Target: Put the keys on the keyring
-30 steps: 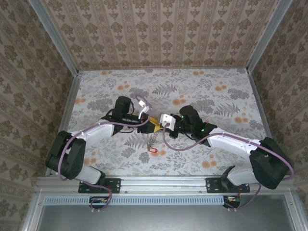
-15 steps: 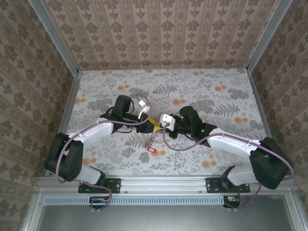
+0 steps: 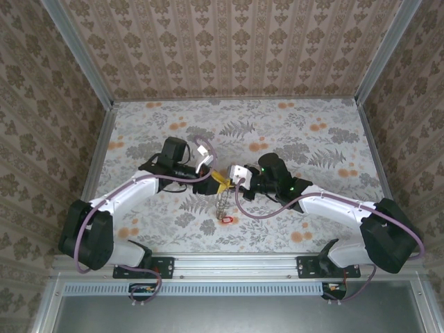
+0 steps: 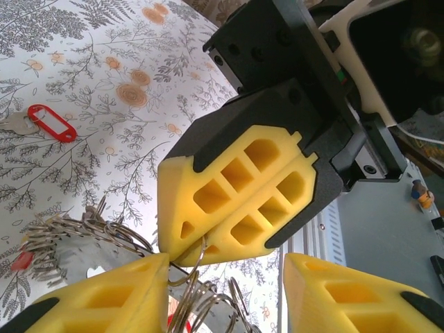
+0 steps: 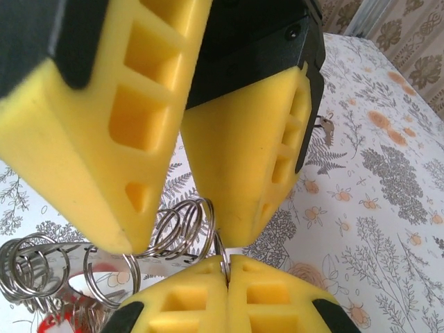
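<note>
My right gripper point(image 5: 226, 269) is shut on the thin wire of the keyring point(image 5: 223, 251), seen in the left wrist view as a wire arc point(image 4: 196, 258) under its closed yellow tips. My left gripper point(image 4: 225, 267) is open around those tips, one finger point(image 4: 97, 295) against the bunch of small rings point(image 5: 182, 225). From above, both grippers meet mid-table, left gripper point(image 3: 210, 182) and right gripper point(image 3: 230, 182), with the keys point(image 3: 221, 202) strung below them. A red-tagged key point(image 4: 51, 123) hangs at the lower end of the bunch.
The floral tablecloth point(image 3: 312, 139) is bordered by metal rails, with patterned walls on three sides. The red tag point(image 3: 224, 220) hangs near the front edge between the two arm bases. Open cloth lies behind and to both sides of the grippers.
The left arm has swung its elbow outward to the left and its gripper has turned. The key bunch now hangs in a straighter line below the grippers. The right arm has held still.
</note>
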